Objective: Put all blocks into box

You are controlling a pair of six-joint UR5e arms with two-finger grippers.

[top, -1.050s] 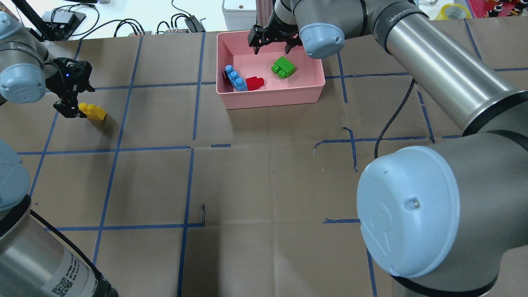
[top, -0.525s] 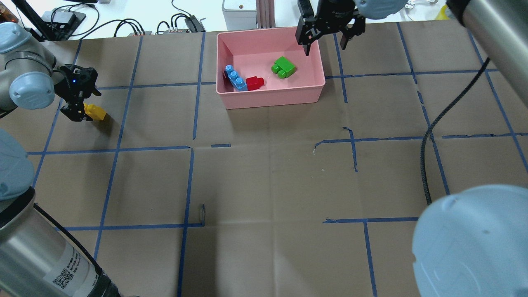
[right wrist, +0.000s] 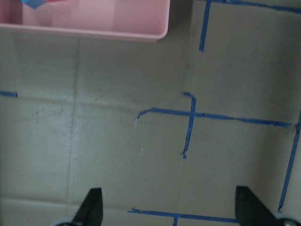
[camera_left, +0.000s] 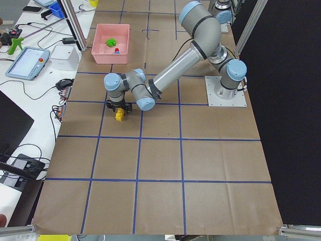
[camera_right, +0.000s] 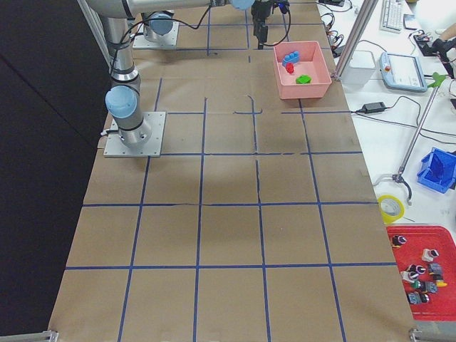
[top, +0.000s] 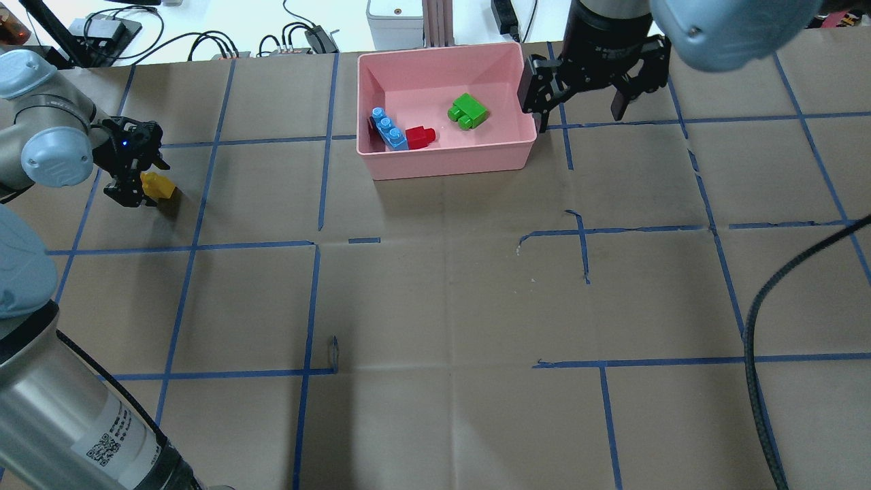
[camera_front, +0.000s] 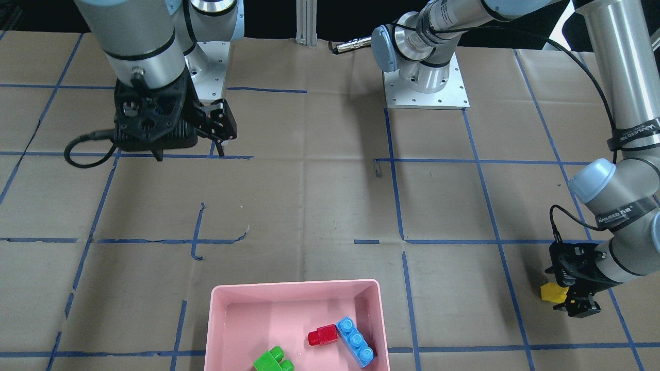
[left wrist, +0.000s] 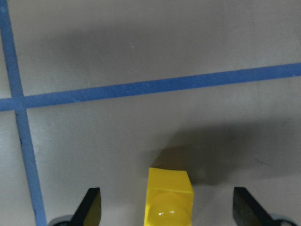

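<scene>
The pink box (top: 449,163) stands at the far middle of the worktop (top: 435,292), which is covered in brown paper with a grid of blue tape. Three of the four blocks lie inside it. The light blue brick (top: 388,129) rests along the left wall, studs up. The red brick (top: 420,137) sits against the near end of the light blue one, and the green brick (top: 468,111) lies by itself in the right half, apart from the other two. The yellow brick (top: 160,186) is outside the box, on the paper at the far left of the worktop and well apart from the box. The left tool (top: 141,179) is down at the yellow brick with its fingers spread to either side. The left wrist view shows the brick centred between the two fingertips with open paper on both sides, so the fingers are apart and neither touches the brick. A blue tape line runs across the paper just beyond the brick. The right tool (top: 578,102) hangs above the worktop just right of the box's right wall, its fingers wide apart with nothing between them. Its wrist camera looks down on bare paper and tape marks, with a corner of the box at the top edge. In the front-facing view the right tool appears raised well clear of the worktop.
</scene>
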